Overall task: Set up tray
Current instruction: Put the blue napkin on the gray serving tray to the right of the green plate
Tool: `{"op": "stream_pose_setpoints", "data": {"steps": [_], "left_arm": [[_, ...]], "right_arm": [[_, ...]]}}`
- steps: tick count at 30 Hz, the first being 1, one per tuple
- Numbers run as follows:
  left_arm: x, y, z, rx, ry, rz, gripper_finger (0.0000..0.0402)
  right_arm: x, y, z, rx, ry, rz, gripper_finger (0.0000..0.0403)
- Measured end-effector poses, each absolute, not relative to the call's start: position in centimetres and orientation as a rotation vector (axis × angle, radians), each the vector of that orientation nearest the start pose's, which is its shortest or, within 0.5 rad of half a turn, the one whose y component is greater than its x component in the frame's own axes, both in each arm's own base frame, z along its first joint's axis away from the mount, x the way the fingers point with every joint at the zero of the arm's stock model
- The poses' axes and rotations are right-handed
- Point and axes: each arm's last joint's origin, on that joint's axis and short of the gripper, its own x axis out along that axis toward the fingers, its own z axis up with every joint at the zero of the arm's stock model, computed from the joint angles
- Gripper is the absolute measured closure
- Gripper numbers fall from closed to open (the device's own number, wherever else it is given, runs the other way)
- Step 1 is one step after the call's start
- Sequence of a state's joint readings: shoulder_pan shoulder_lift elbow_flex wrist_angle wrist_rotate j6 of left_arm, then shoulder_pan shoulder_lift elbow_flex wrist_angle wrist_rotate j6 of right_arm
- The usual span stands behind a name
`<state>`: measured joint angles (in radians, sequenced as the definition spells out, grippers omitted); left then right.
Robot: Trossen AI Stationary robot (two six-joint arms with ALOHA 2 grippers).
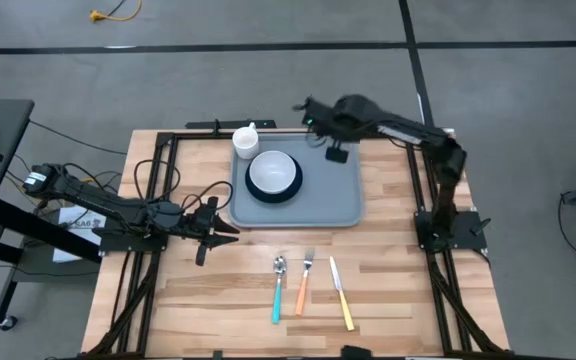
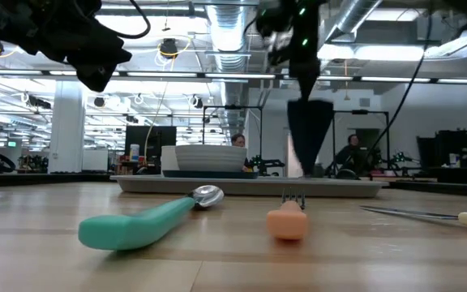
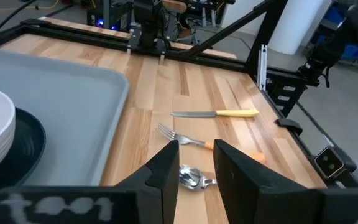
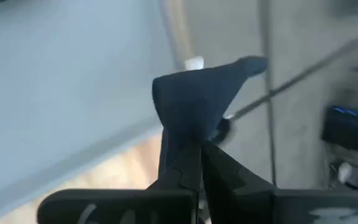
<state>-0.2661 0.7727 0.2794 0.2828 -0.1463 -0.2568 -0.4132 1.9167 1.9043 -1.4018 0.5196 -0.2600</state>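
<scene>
The right pincer, clamped on a dangling navy napkin above the tray, could drop it crumpled; the left pincer waits part-open, empty.

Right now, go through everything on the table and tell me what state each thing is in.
Tray: flat on table.
Bowl: upright on a dark plate, on tray.
Cup: upright at tray's corner.
Napkin: hanging, pinched by right gripper above tray.
Spoon, fork, knife: lying off tray.
Left gripper: open, empty.
</scene>
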Motion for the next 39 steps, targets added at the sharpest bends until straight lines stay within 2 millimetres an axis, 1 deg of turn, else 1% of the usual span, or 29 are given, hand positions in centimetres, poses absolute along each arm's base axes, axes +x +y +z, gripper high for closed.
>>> {"op": "stream_pose_setpoints", "data": {"steps": [4, 6, 7, 10, 13, 19, 23, 30, 39], "left_arm": [[16.4, -4.0, 20.4, -0.207, 0.229, -0.091, 0.0315], [16.4, -4.0, 20.3, -0.207, 0.231, -0.091, 0.0315], [16.4, -4.0, 20.3, -0.207, 0.232, -0.092, 0.0315], [16.4, -4.1, 20.3, -0.207, 0.239, -0.096, 0.0315], [16.4, -4.1, 20.2, -0.212, 0.247, -0.096, 0.0315], [16.4, -4.1, 20.1, -0.213, 0.252, -0.094, 0.0315], [16.4, -4.1, 20.1, -0.219, 0.253, -0.092, 0.0315], [16.4, -4.1, 20.2, -0.231, 0.253, -0.091, 0.0315], [16.4, -4.1, 20.2, -0.239, 0.253, -0.09, 0.0315]], "right_arm": [[35.8, -15.5, 27.3, -0.273, 1.677, -0.389, 0.0403], [36.6, -15.1, 25.6, -0.27, 1.728, -0.328, 0.0403], [36.9, -14.9, 24.9, -0.268, 1.75, -0.307, 0.0403], [37.4, -14.4, 23.8, -0.227, 1.782, -0.253, 0.0403], [37.8, -13.6, 23.4, -0.193, 1.774, -0.218, 0.0403], [38.6, -11.6, 23.4, -0.18, 1.729, -0.14, 0.0403], [38.9, -10.7, 23.4, -0.176, 1.718, -0.109, 0.0403], [38.9, -10.5, 22.5, -0.115, 1.713, -0.089, 0.0403], [38.7, -10.4, 20.9, -0.105, 1.719, -0.09, 0.0403]]}}
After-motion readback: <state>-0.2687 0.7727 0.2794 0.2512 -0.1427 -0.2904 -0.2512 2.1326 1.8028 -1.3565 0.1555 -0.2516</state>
